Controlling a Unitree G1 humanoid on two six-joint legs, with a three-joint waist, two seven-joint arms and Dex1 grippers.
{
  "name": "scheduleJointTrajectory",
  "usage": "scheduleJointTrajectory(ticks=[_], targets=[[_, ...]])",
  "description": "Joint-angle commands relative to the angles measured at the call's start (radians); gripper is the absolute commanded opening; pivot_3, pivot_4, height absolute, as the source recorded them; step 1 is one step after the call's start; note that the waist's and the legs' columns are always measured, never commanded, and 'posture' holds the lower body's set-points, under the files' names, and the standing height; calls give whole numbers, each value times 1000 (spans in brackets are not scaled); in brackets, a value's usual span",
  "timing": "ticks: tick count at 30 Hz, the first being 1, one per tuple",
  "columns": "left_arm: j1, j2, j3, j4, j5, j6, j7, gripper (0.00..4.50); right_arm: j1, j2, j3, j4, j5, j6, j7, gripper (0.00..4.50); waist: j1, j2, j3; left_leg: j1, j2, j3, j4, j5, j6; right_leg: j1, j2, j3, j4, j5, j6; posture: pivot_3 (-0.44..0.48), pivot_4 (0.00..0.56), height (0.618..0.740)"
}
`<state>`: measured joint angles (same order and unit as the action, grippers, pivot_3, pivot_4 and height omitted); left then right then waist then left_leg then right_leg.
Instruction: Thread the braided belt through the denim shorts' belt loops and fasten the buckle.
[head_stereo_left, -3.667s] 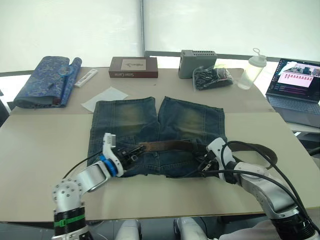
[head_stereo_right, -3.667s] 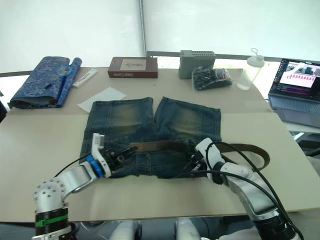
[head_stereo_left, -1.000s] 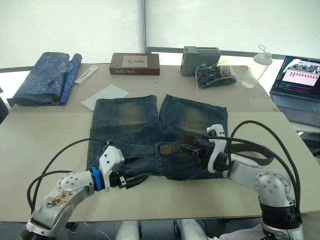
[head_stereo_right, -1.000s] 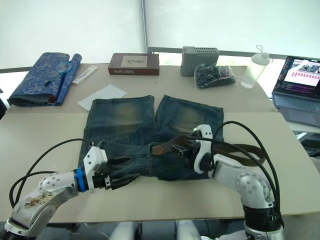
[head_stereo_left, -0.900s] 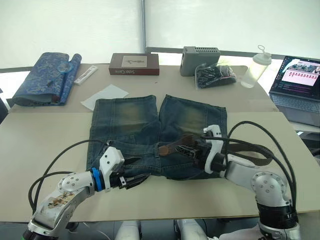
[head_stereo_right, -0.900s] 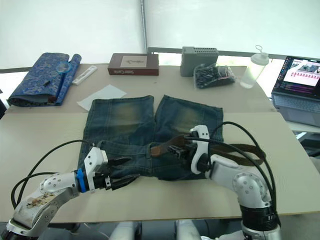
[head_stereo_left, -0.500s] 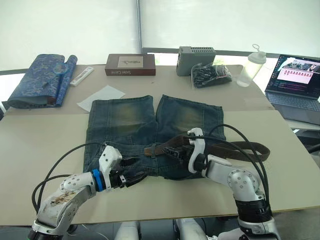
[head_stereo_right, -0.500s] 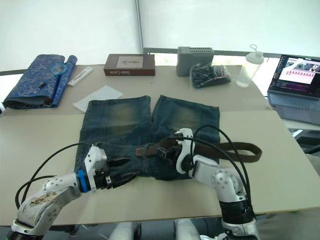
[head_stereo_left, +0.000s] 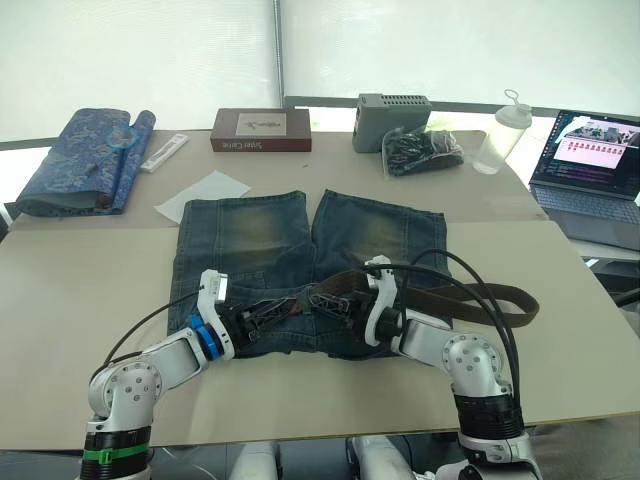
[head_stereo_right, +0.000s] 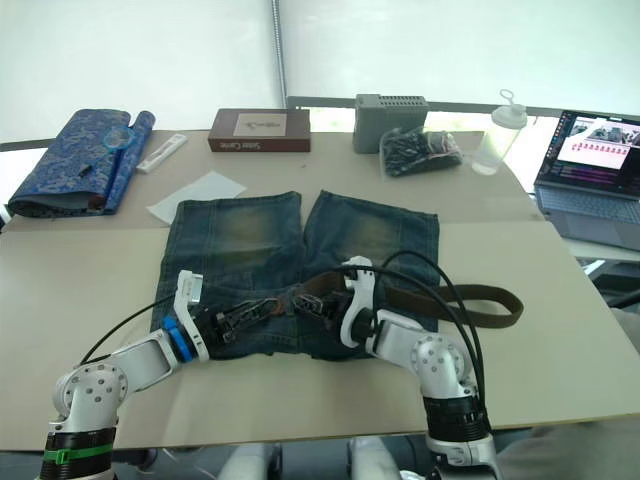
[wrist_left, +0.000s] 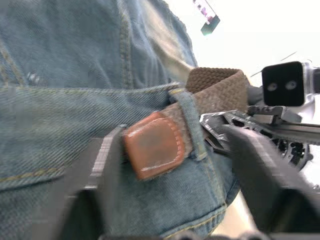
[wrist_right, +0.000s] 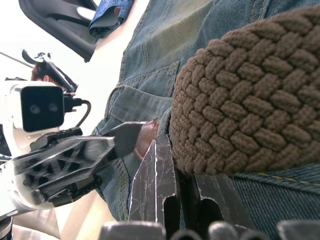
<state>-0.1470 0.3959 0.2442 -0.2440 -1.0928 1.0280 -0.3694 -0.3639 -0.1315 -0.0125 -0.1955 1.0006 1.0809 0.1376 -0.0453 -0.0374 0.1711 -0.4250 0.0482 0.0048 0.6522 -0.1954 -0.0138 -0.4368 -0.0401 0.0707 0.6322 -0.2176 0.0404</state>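
Observation:
The denim shorts (head_stereo_left: 300, 245) lie flat mid-table, waistband toward me. The braided belt (head_stereo_left: 470, 293) runs along the waistband and curls off to the right. Its brown leather tip (wrist_left: 152, 150) pokes out of a belt loop (wrist_left: 192, 122). My left gripper (head_stereo_left: 275, 310) is open, its fingers (wrist_left: 100, 167) standing either side of that tip. Just right of it, my right gripper (head_stereo_left: 335, 303) is shut on the braided belt (wrist_right: 240, 110), close behind the loop. I cannot make out the buckle.
At the back stand a blue patterned fabric roll (head_stereo_left: 85, 160), a brown box (head_stereo_left: 262, 130), a grey box (head_stereo_left: 393, 122), a bag of black items (head_stereo_left: 423, 152) and a bottle (head_stereo_left: 500, 135). A laptop (head_stereo_left: 590, 165) sits far right. White paper (head_stereo_left: 205, 197) lies beside the shorts.
My left gripper is nearly where it was, at the belt's tip. My right gripper has carried the belt leftward along the waistband, toward the left gripper.

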Motion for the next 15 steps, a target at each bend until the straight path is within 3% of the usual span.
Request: scheduleJointTrajectory(ticks=[1,4,9,10,13,15], targets=[[-9,-14,10,-13,-52,23,9,1191,-12,11,-5,-27,5,0,19,0,1,0,0,0,0,0,0,0,0,0,0,0,0,0,0,0,150,718],[-11,-16,20,-9,-62,30,12,29,-9,13,-5,-32,4,3,18,0,1,0,0,0,0,0,0,0,0,0,0,0,0,0,0,0,150,718],[-22,-16,39,8,-86,28,21,29,-10,-8,4,-53,-4,-1,50,0,1,0,0,0,0,0,0,0,0,0,0,0,0,0,-1,0,150,718],[-26,-15,43,10,-92,28,24,0,-3,-32,7,-84,-3,-1,73,764,1,0,0,0,0,0,0,0,0,0,0,0,0,0,-1,0,150,718],[-38,-10,58,16,-111,29,40,0,19,-134,33,-179,-49,-32,152,1707,4,0,0,0,0,0,0,0,0,0,0,0,0,0,-1,0,150,718],[-45,-7,67,21,-127,29,53,0,37,-217,54,-233,-97,-63,208,1707,6,0,0,-1,-1,0,0,0,0,0,-1,0,-1,0,0,0,150,718]])
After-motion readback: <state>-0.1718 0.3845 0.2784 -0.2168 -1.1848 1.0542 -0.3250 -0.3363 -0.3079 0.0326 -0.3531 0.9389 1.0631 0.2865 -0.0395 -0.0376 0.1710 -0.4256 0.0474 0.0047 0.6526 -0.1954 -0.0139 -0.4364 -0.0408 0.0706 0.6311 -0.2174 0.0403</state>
